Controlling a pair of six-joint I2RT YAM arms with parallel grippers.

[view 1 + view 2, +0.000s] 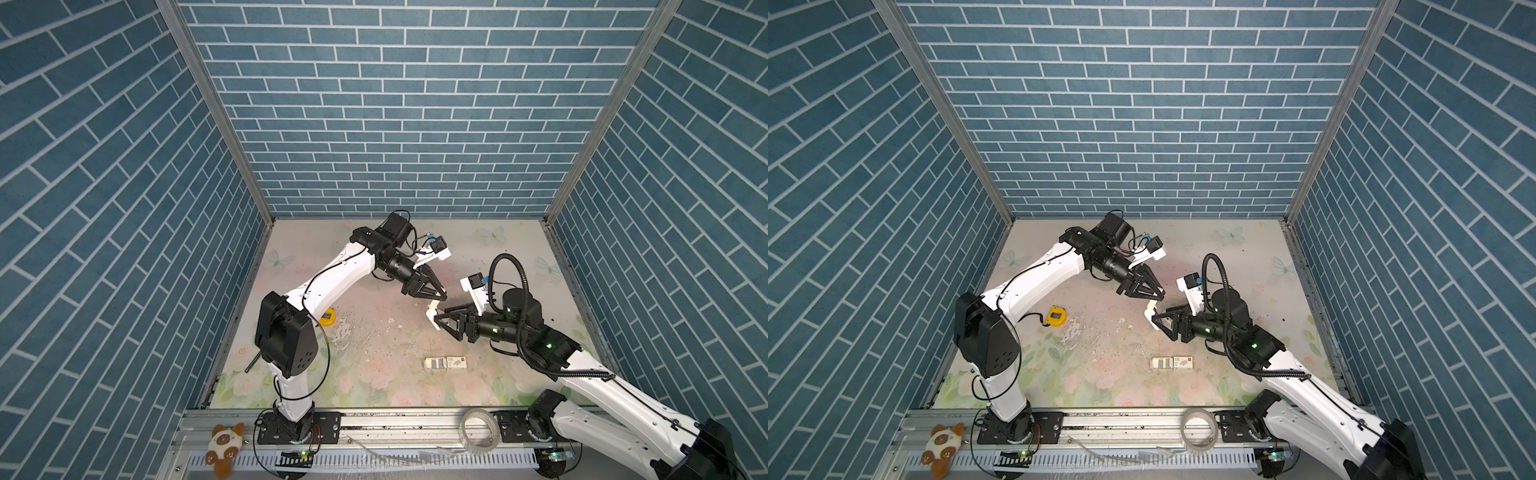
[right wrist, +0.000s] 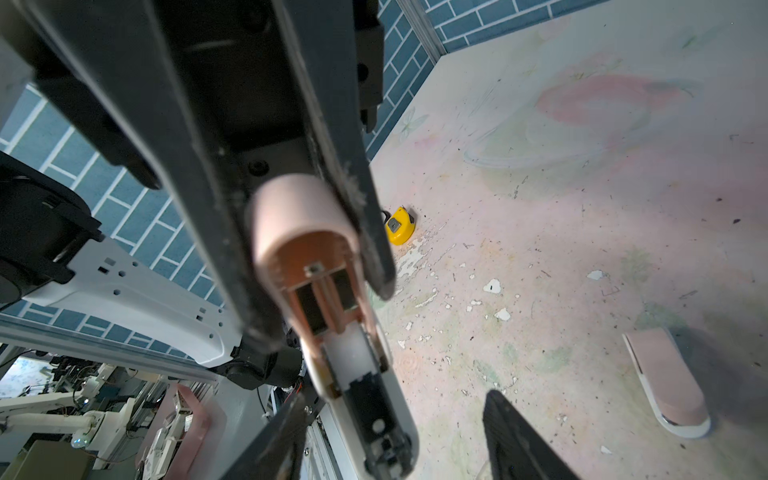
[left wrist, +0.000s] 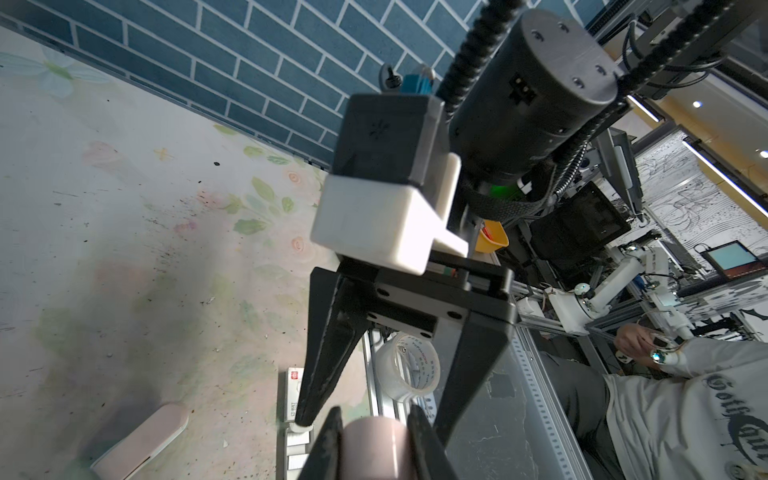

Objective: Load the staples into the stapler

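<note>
The pink stapler (image 2: pixel 299 216) hangs above the table with its lid swung open, and its magazine channel (image 2: pixel 328 303) faces the right wrist camera. My left gripper (image 3: pixel 374 419) is shut on its pink end. My right gripper (image 2: pixel 397 397) is open, with the stapler's white lower end (image 2: pixel 374 415) between its spread fingers, close to one of them. In both top views the two grippers (image 1: pixel 444 297) (image 1: pixel 438 316) meet at mid-table. The staples' carton (image 1: pixel 444 362) (image 1: pixel 1172 363) lies slid open on the table nearer the front, and grey strips (image 3: pixel 297 440) show in its tray.
A pink-and-white oblong piece (image 2: pixel 665 382) (image 3: pixel 141 444) lies on the table beside the grippers. A yellow tape measure (image 1: pixel 328 318) sits at the left. A clear tape roll (image 1: pixel 478 428) and a plush toy (image 1: pixel 224 446) rest on the front rail. Blue brick walls enclose three sides.
</note>
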